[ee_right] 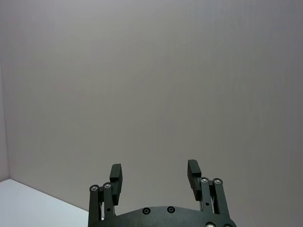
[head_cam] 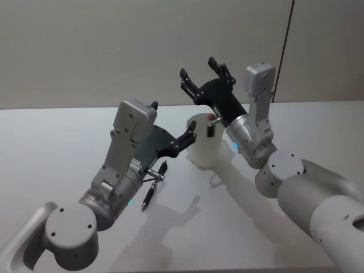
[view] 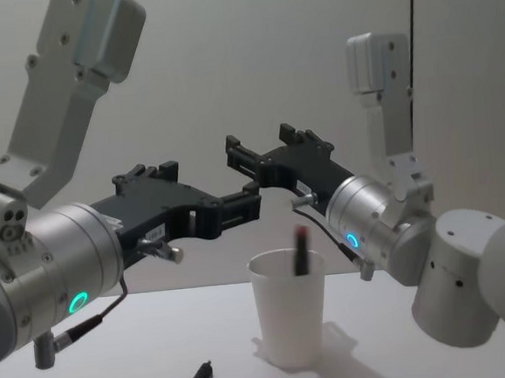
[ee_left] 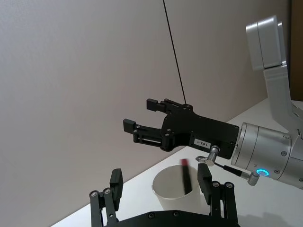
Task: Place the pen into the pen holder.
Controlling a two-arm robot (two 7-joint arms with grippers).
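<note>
— Where is the pen seen?

— A dark pen (view: 300, 251) with a red end is stood in the cup (head_cam: 202, 152). It is leaned on the rim, and its upper part is seen above the rim. The cup is placed upright on the surface (head_cam: 57, 131), just in front of the left claw (ee_left: 160, 182) and lower than its fingertips. It is also found below the right claw (head_cam: 198, 68).

— How are the claws held?

— The left claw is spread wide and nothing is pinched in it. In the left wrist view the cup is seen between its two fingers, further ahead. In the chest view the claw is held higher than the rim. The right claw is spread as well, and it is empty. It is raised above the cup, with its fingertips pointed toward the wall.

— Is another thing seen?

— A second pen (head_cam: 152, 190) is laid flat on the surface. It is found below the left claw, behind its fingertips, and apart from the cup.
</note>
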